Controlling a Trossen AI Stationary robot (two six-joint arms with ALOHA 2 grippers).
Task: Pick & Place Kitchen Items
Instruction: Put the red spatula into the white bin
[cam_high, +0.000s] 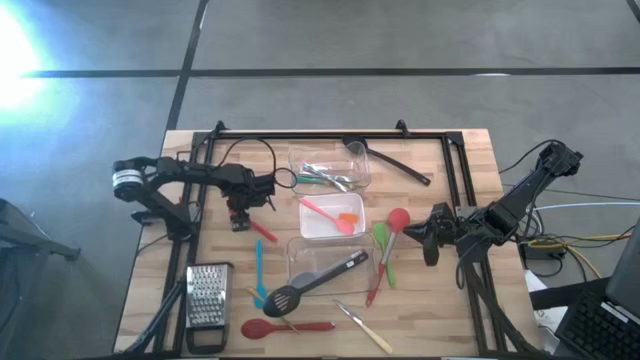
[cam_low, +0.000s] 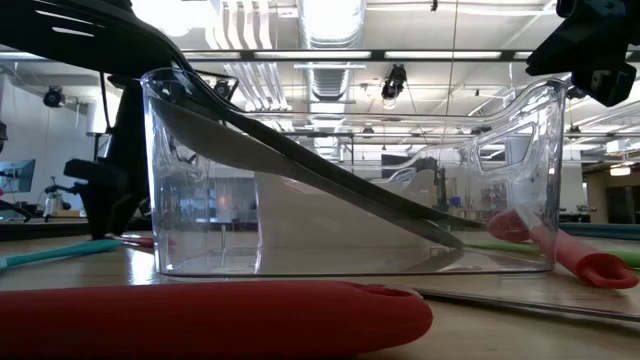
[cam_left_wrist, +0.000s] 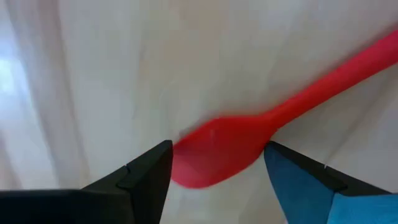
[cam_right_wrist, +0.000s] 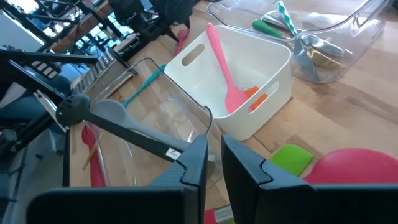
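Right now, nearest the bottom edge of the high view: a steel box grater (cam_high: 208, 296) with punched faces at lower left, a red spoon (cam_high: 285, 327) lying flat beside it, a wood-handled tool (cam_high: 366, 328) at lower centre, all loose on the butcher-block table (cam_high: 470, 160). Just above, a teal utensil (cam_high: 259, 270) and a black slotted spoon (cam_high: 315, 283) whose handle leans on the rim of the nearest clear tub (cam_high: 322, 258), so it sits tilted, head outside above the wood. Centre frame, the white tub (cam_high: 330, 218) holds a pink spatula (cam_high: 328, 214) and something orange; its rounded walls keep them angled. Right of it, a green spatula (cam_high: 384, 252) and a round red head (cam_high: 398, 218) lie on the table. The right gripper (cam_high: 430, 236) hangs at centre right, fingers (cam_right_wrist: 198, 163) nearly pinched together on nothing, judged parked. The left gripper (cam_high: 243, 213) is low over the table at centre left, fingers (cam_left_wrist: 146, 171) spread either side of a small red spoon (cam_left_wrist: 224, 149), smooth glossy bowl between them, not clamped; looks like a grasp being lined up or just let go, can't say which. Farthest, the upper clear tub (cam_high: 330, 166) holds metal tongs and green bits; a black ladle (cam_high: 390, 160) sticks out over its rim.
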